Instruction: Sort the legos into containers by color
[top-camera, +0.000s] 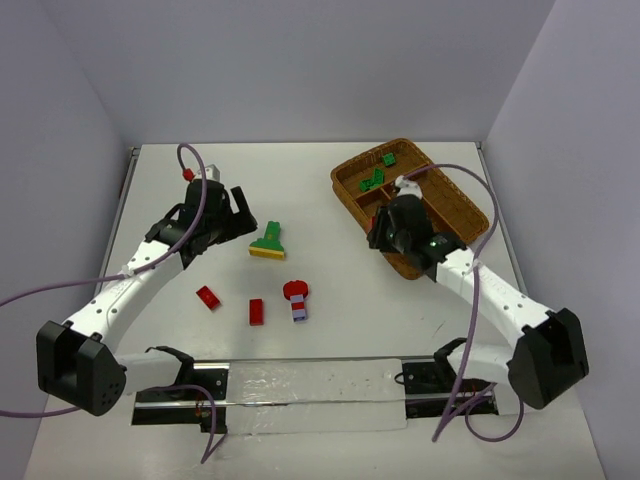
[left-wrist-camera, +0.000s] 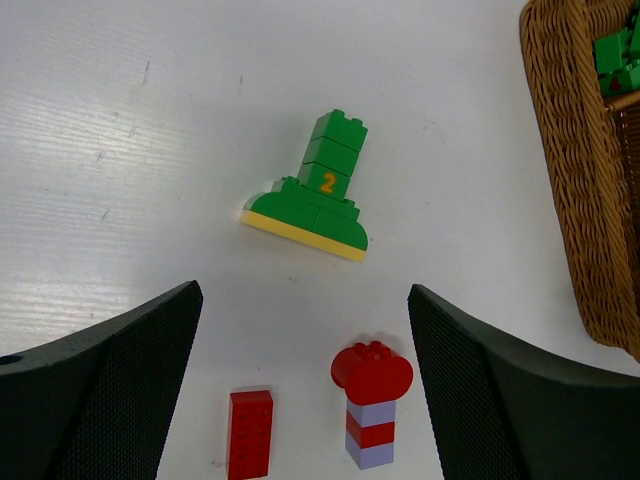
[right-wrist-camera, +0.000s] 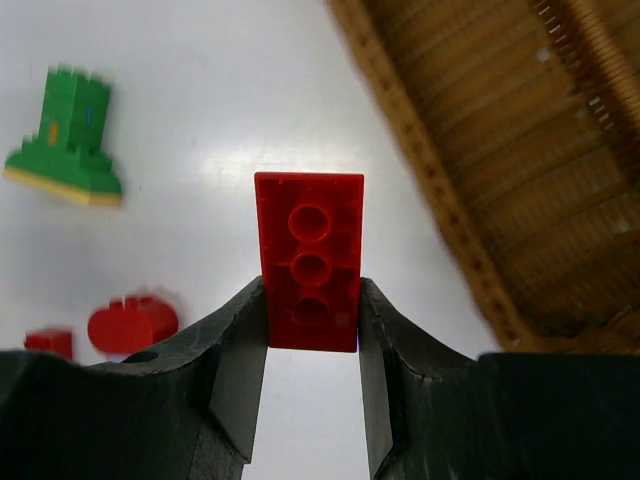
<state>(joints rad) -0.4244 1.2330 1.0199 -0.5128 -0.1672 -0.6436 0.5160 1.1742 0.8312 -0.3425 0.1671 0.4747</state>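
My right gripper (right-wrist-camera: 312, 312) is shut on a red lego brick (right-wrist-camera: 310, 262), held on end above the table just left of the wicker tray's rim (right-wrist-camera: 450, 190). In the top view this gripper (top-camera: 380, 234) hangs at the tray's (top-camera: 455, 200) near-left edge. Green legos (top-camera: 376, 180) lie in the tray's far sections. My left gripper (left-wrist-camera: 300, 400) is open and empty over the table. Ahead of it lies a green stack on a yellow base (left-wrist-camera: 315, 195). Between its fingers show a flat red brick (left-wrist-camera: 250, 432) and a red-and-lilac stack (left-wrist-camera: 372, 400).
Another red brick (top-camera: 208, 297) lies left of the flat one (top-camera: 256, 311). The table's raised white walls stand behind and to both sides. A clear plastic strip (top-camera: 300, 395) and cables run along the near edge between the arm bases.
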